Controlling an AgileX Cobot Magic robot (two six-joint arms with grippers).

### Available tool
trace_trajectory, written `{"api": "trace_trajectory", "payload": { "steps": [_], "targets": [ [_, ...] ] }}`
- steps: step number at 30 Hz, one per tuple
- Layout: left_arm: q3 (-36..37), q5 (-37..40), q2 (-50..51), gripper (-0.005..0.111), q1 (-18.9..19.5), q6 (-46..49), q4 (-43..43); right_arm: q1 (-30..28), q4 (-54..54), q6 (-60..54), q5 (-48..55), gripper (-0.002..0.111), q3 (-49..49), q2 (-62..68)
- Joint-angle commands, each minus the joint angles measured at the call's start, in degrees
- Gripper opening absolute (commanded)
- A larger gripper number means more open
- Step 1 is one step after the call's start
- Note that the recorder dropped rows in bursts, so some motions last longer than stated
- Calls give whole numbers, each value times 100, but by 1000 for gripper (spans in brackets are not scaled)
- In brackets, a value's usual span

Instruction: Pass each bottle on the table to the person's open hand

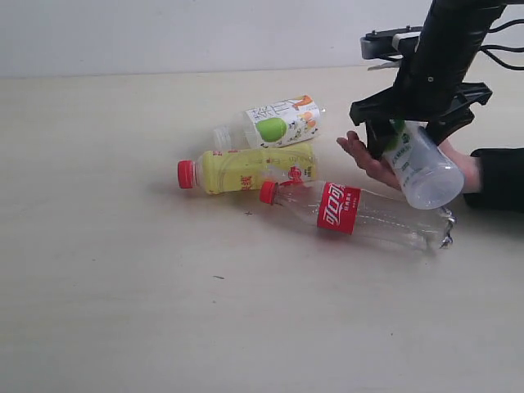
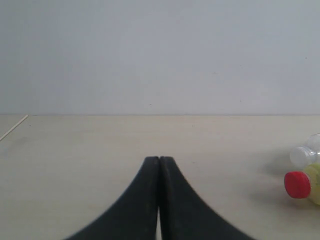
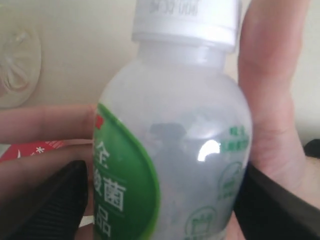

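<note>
The white bottle (image 1: 422, 168) with a green label (image 3: 125, 195) lies tilted across the person's open hand (image 1: 368, 160), whose fingers (image 3: 270, 100) rest behind it. My right gripper (image 1: 409, 135) (image 3: 162, 200) stands open around its body; one finger touches it and the other shows a slim gap. On the table (image 1: 123, 311) lie the Coca-Cola bottle (image 1: 352, 209), the yellow bottle (image 1: 246, 170) with a red cap, and the green-apple bottle (image 1: 274, 123). My left gripper (image 2: 159, 160) is shut and empty, high over bare tabletop.
The person's black sleeve (image 1: 495, 176) comes in from the right edge. In the left wrist view the yellow bottle's red cap (image 2: 297, 184) and a clear bottle neck (image 2: 302, 156) sit far to one side. A pale wall (image 1: 164, 33) backs the table.
</note>
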Motion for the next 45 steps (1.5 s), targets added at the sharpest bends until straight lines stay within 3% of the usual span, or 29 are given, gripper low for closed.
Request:
{"api": "trace_trajectory", "payload": {
  "steps": [1,8,13,15,20,21,26,33,39,45],
  "targets": [
    [16,-14,-34,2,3,-8,13,-29,-4,-56,-205,75,-44,-365],
    [16,-14,-34,2,3,-8,13,-29,-211,-38,-636,75,-44,-965],
    [16,-14,-34,2,3,-8,13,-29,-211,-63,-1098,68,-6,-1663],
    [16,-14,-34,2,3,-8,13,-29,-225,-115,-1511,56,208,-2046],
    [16,-14,-34,2,3,-8,13,-29,-203,-169,-3688,5,1705,-3227],
    [16,-14,-34,2,3,-8,13,-29,-153,-169,-4092,0,2003,-3440],
    [16,-14,-34,2,3,-8,13,-16,372,-130,-6340,0,3827,-4562],
    [16,-14,-34,2,3,-8,13,13,370,-100,-8569,0,5988,-5465],
    [16,-14,-34,2,3,-8,13,13,-1010,701,-10662,0,7462,-5535],
    [16,-14,-34,2,3,-8,13,13,-1319,994,-11245,0,8074,-5535]
  ]
}}
